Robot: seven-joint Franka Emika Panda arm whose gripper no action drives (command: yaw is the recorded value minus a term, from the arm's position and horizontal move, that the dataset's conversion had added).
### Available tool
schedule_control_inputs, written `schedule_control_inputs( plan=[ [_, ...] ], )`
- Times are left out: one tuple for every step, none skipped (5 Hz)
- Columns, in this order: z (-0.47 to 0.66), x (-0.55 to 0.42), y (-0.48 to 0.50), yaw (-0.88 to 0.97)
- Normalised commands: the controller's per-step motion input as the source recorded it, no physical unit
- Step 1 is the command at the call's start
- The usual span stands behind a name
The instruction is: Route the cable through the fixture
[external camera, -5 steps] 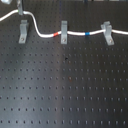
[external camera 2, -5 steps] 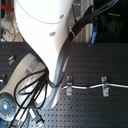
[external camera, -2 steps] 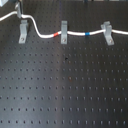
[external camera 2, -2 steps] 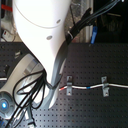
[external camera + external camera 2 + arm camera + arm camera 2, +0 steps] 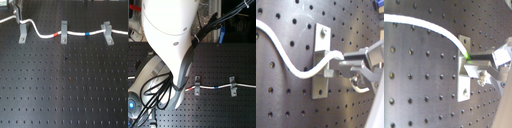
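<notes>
cable point(image 5: 47, 35): smooth white plastic | fixture point(image 5: 23, 33): matt grey metal | board point(image 5: 65, 90): matt black, perforated

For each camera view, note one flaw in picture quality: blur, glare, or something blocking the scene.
First exterior view: soft, the cable slightly smeared. Second exterior view: the arm blocks much of the board, its white shell glaring. First wrist view: the gripper blurred up close. Second wrist view: a green glint at the fixture.

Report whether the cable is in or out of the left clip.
Cannot tell. In the first wrist view the cable reaches the clip by the gripper, seating hidden.
</notes>
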Motion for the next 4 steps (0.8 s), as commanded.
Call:
schedule_control_inputs(
  plan=[
    [0.00, -0.157, -0.089, 0.25],
    [0.03, -0.059, -0.056, 0.00],
    [0.15, -0.079, -0.073, 0.00],
    [0.25, -0.084, -0.074, 0.02]
  ],
)
